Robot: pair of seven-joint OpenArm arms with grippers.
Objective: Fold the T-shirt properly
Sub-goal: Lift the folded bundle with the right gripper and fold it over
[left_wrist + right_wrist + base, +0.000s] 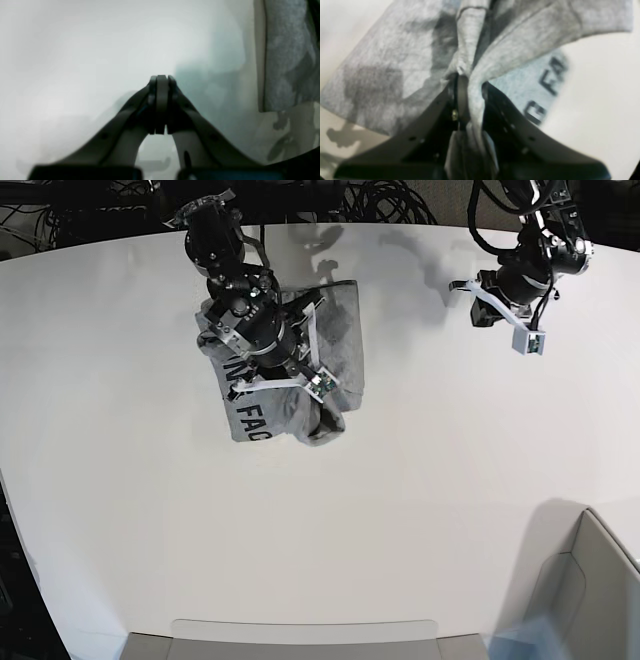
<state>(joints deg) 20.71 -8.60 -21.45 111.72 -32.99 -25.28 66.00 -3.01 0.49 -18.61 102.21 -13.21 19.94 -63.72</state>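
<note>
- Our right gripper [470, 82] is clamped on a bunched fold of the T-shirt [395, 62], cloth running down between its jaws.
- Our right arm [240, 290] reaches out from the table's far edge, wrist tilted downward.
- Our left gripper [162, 82] hangs with jaws pressed together, holding nothing.
- Our left arm [535, 250] sits bent near the far edge, well apart from the right.
</note>
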